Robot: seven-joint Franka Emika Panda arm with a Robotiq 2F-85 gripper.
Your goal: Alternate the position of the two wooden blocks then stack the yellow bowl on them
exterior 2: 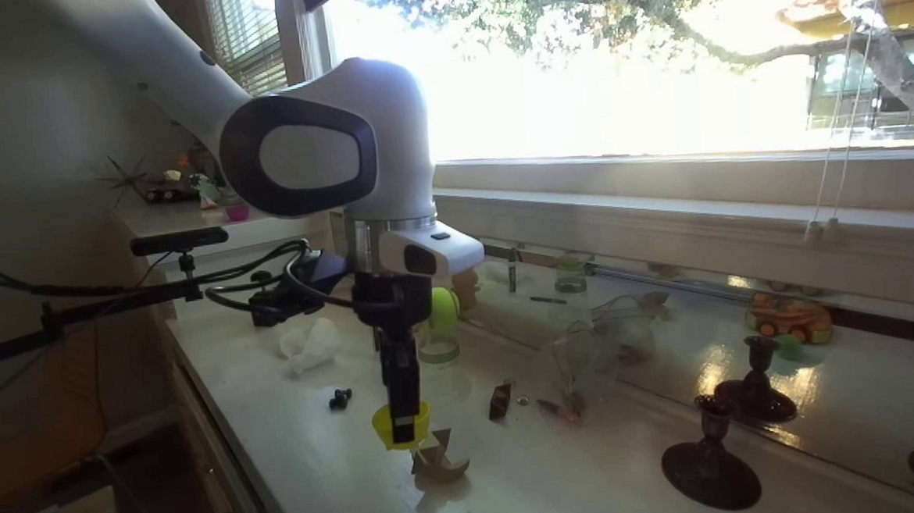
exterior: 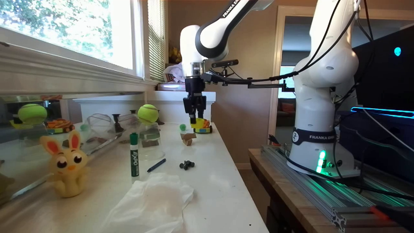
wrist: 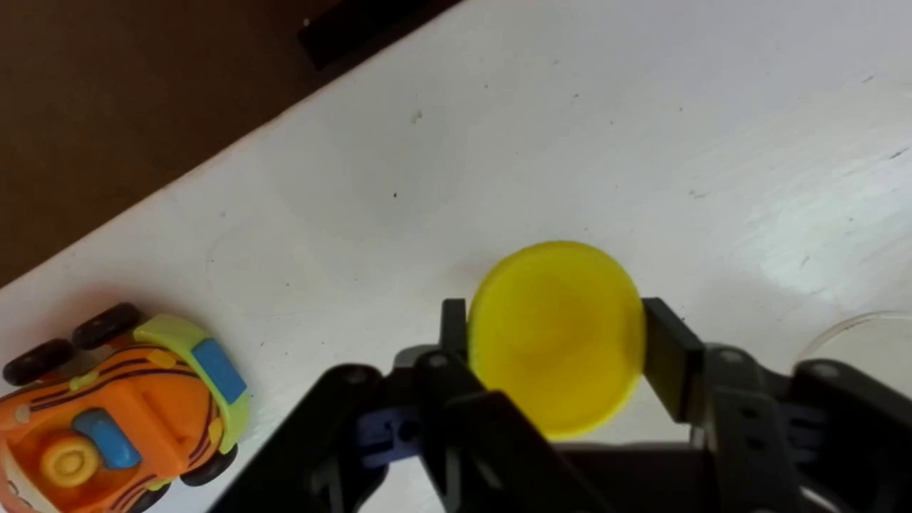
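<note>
My gripper [wrist: 554, 322] is closed on the yellow bowl [wrist: 556, 356], one finger pad against each side of its rim. Both exterior views have the bowl [exterior: 199, 123] hanging at the fingertips above the white surface. The two wooden blocks sit close together on that surface: in an exterior view, a wider brown block [exterior: 189, 136] appears over a smaller block [exterior: 187, 142]. A triangular block [exterior 2: 440, 437] and a curved block [exterior 2: 443, 468] show beside the held bowl in an exterior view. How they touch is hard to tell. No block shows in the wrist view.
An orange toy car [wrist: 142, 420] stands near the surface's edge. Small black items [exterior: 187, 165], a blue pen [exterior: 157, 165], a green marker [exterior: 134, 157], a tennis ball [exterior: 148, 114] on a glass and a bunny figure [exterior: 69, 165] are around. Dark candle holders [exterior 2: 710, 462] stand by the mirror.
</note>
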